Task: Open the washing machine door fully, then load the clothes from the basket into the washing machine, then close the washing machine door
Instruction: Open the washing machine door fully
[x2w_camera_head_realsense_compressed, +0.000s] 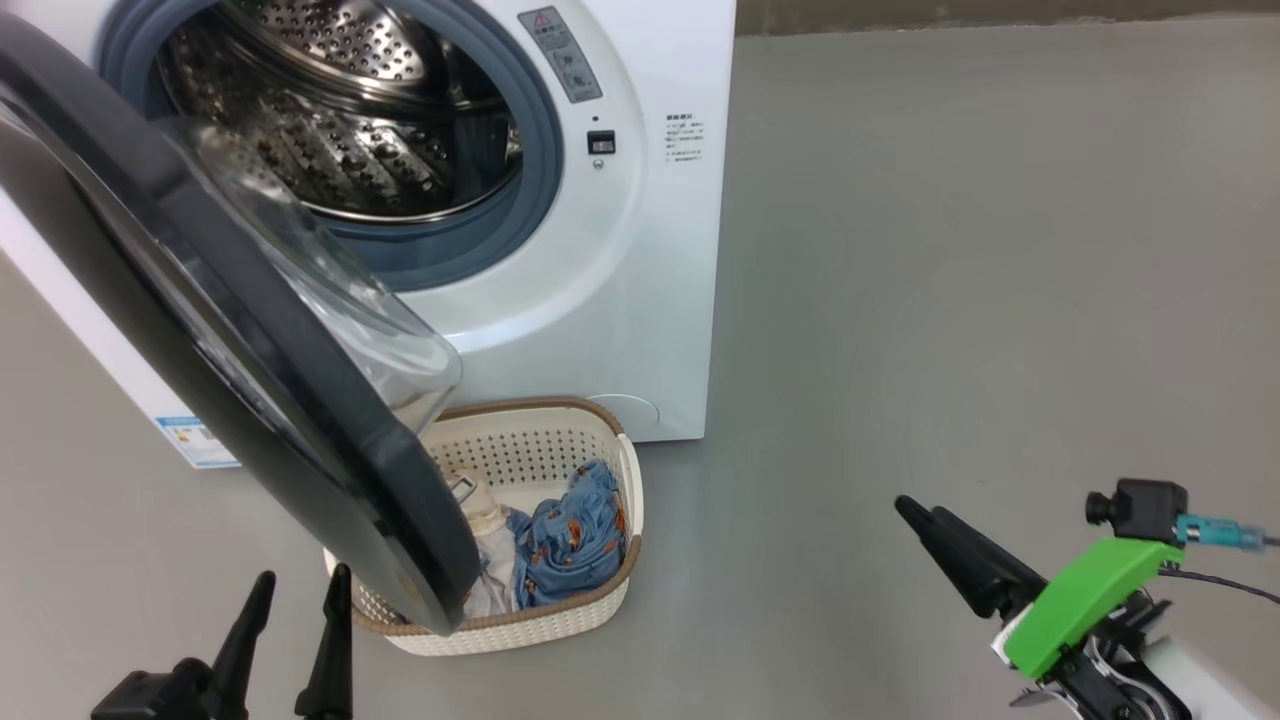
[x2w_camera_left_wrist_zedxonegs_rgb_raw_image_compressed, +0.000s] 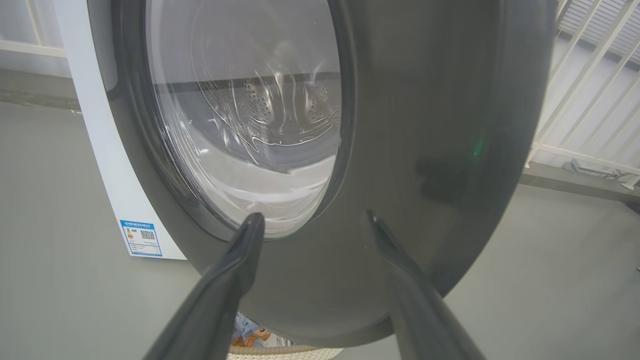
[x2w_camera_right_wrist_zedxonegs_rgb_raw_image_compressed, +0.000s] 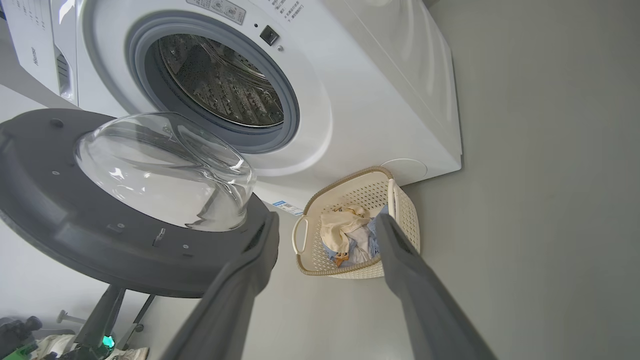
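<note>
Glossy black round door (x2w_camera_head_realsense_compressed: 300, 420), bulging clear glass, ajar over perforated cream basket (x2w_camera_head_realsense_compressed: 560, 620) of soft blue clothes (x2w_camera_head_realsense_compressed: 570, 540). My left gripper (x2w_camera_head_realsense_compressed: 304, 572) faces door, right gripper (x2w_camera_head_realsense_compressed: 920, 510) tilted left; both spread, empty.

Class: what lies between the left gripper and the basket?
The washing machine door, its black rim, in the left wrist view, stands between the left gripper and the basket.

The left claw (x2w_camera_head_realsense_compressed: 305, 572) is at the lower left of the head view. Its two dark fingers point up and are spread apart, with nothing between them. The right claw (x2w_camera_head_realsense_compressed: 920, 508) is at the lower right and leans up and to the left. In its wrist view the fingers are wide apart and hold nothing. A green cover (x2w_camera_head_realsense_compressed: 1085, 600) sits on the right wrist under a black camera (x2w_camera_head_realsense_compressed: 1140, 505). The pale forearm (x2w_camera_head_realsense_compressed: 1215, 685) leaves at the corner.
</note>
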